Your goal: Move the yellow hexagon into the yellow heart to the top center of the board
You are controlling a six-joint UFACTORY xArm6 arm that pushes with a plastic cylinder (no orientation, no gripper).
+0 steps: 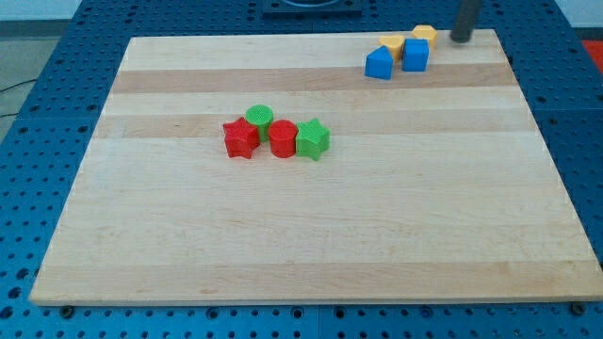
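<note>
Two yellow blocks sit at the far right of the wooden bench (311, 235), touching or nearly touching: one (423, 33) at the far edge, the other (392, 43) just left of and nearer than it. The farther is the yellow hexagon and the nearer the yellow heart. A blue cube (415, 55) sits against their near side, and a second blue block (379, 63), shape unclear, lies just left of the cube. My tip (461, 40) rests on the bench just right of the farther yellow block, apart from it. The arm has no fingers; the rod holds nothing and is free of every block.

Mid-bench, well apart from this cluster, stand a red star (240, 138), a green cylinder (259, 117), a red cylinder (283, 138) and a green star (313, 139).

Procedure, as judged: the pair lies right of top centre, so the push should run leftward along the far edge. Contact the right face of the farther yellow block squarely. Advance slowly, keeping the push line through both yellow blocks. Off-centre contact is likely to rotate the block or drag the blue cube along.
</note>
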